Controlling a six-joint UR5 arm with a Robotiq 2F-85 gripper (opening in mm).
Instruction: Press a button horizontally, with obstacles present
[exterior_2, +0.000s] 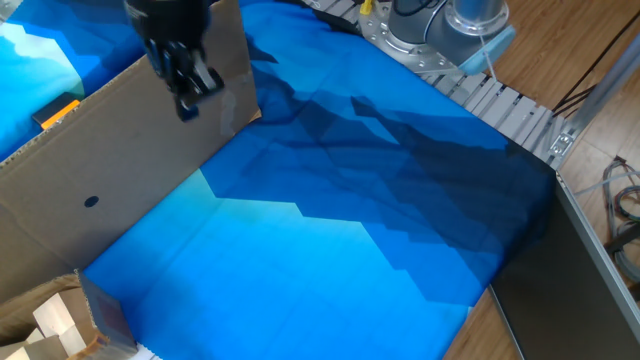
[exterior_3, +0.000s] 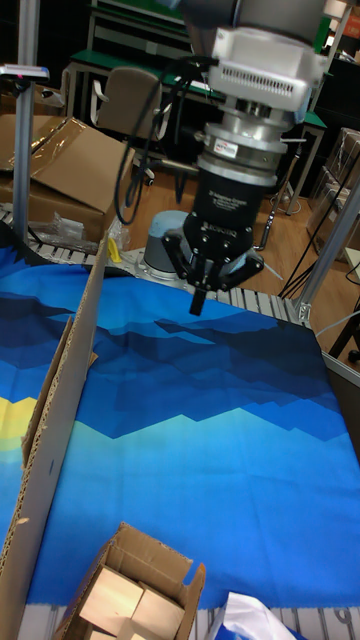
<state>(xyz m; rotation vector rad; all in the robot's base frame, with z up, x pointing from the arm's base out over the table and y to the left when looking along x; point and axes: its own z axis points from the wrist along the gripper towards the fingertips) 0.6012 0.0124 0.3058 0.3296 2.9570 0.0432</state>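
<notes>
The button (exterior_2: 58, 112) is a small yellow-orange box with a black part, lying at the far left behind the obstacles. The obstacles are one large brown cardboard sheet (exterior_2: 130, 150) standing on edge across the blue cloth, with a small dark dot (exterior_2: 91, 201). In the tall fixed view the cardboard sheet (exterior_3: 60, 400) shows edge-on at the left. My gripper (exterior_2: 190, 100) hangs in front of the sheet's upper right part, well to the right of the button. In the tall fixed view the gripper (exterior_3: 197, 300) points down, fingertips meeting in one tip, holding nothing.
A small open carton with wooden blocks (exterior_2: 50, 320) stands at the front left, also the carton (exterior_3: 130, 590). The arm's base (exterior_2: 450, 30) and a ribbed metal rail (exterior_2: 510, 105) border the cloth at the back right. A dark panel (exterior_2: 570, 290) flanks the right.
</notes>
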